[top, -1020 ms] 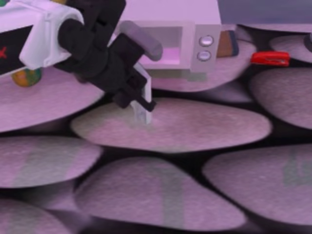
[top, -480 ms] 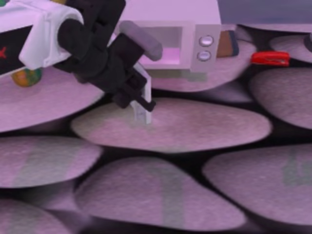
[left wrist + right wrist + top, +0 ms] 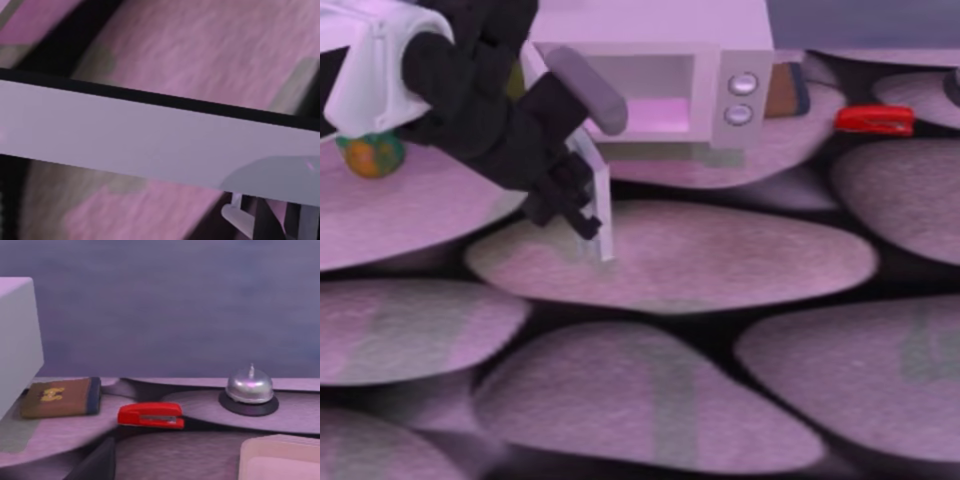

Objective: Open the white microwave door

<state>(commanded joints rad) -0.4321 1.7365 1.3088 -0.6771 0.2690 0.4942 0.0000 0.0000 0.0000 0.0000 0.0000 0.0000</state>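
White microwave [image 3: 660, 60] at the back of the tabletop [image 3: 740, 260], a bit left of the middle, with its door [image 3: 598, 195] swung wide open toward the front and the inside showing. Left gripper [image 3: 582, 212] at the door's outer edge, jaws clamped on the door. To the right of the microwave: a brown book [image 3: 60, 396], a red stapler [image 3: 873, 119], and a silver bell [image 3: 249, 387].

No text can be read anywhere (the brown book [image 3: 60, 397] bears only an unreadable yellow mark).
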